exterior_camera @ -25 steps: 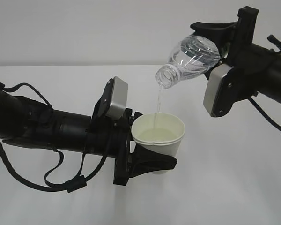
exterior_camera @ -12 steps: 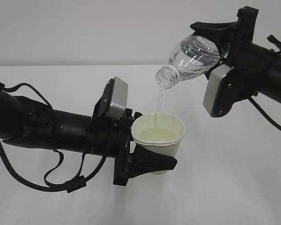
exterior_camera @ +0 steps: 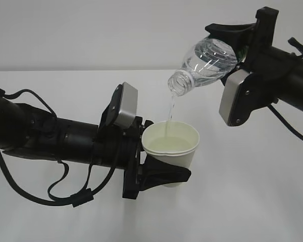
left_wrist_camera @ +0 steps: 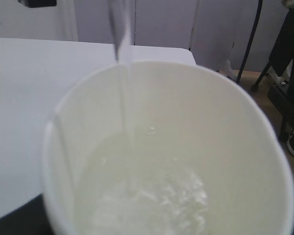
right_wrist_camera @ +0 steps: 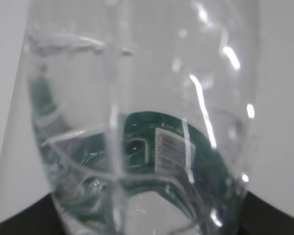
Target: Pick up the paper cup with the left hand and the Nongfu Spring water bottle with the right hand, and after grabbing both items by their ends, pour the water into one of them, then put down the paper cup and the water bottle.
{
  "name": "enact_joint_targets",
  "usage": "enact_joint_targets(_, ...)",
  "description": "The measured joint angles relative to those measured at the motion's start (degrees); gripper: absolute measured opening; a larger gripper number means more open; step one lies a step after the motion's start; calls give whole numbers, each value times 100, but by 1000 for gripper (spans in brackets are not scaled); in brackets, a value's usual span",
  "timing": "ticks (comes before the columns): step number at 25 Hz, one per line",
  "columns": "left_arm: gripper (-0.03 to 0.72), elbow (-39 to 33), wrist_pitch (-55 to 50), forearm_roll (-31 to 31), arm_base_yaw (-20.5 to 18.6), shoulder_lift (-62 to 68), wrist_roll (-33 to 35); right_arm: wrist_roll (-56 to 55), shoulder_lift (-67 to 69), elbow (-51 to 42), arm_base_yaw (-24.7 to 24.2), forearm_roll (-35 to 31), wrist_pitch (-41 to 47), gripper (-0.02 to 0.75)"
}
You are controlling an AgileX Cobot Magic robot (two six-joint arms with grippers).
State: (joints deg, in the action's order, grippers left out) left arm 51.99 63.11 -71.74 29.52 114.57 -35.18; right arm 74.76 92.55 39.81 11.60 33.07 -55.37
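The white paper cup (exterior_camera: pixel 184 159) stands upright above the table, with my left gripper (exterior_camera: pixel 161 154) shut on its lower body. One black finger (exterior_camera: pixel 166 175) wraps the cup's near side. Up at the right, my right gripper (exterior_camera: pixel 228 49) is shut on the base end of the Nongfu Spring water bottle (exterior_camera: pixel 209 61), which tilts neck-down to the left. A thin stream of water (exterior_camera: pixel 170 108) falls from its mouth into the cup. In the left wrist view the cup (left_wrist_camera: pixel 225 127) fills the frame, partly full, and the stream (left_wrist_camera: pixel 123 73) enters at the far rim. The right wrist view shows the bottle (right_wrist_camera: pixel 137 88) and its green label (right_wrist_camera: pixel 201 161).
A white table (exterior_camera: pixel 252 201) lies under both arms, with a plain grey wall behind. Beyond the table's far edge, the left wrist view shows a dark cable and stand (left_wrist_camera: pixel 252 44) on the floor.
Both arms hold still. The stream keeps running and the water in the cup looks slightly higher.
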Motion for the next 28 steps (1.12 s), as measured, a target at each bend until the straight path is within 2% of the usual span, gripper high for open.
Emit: enact_joint_targets(28,474,0,0,52,0,0,0,34,0,0,0,0,0,400)
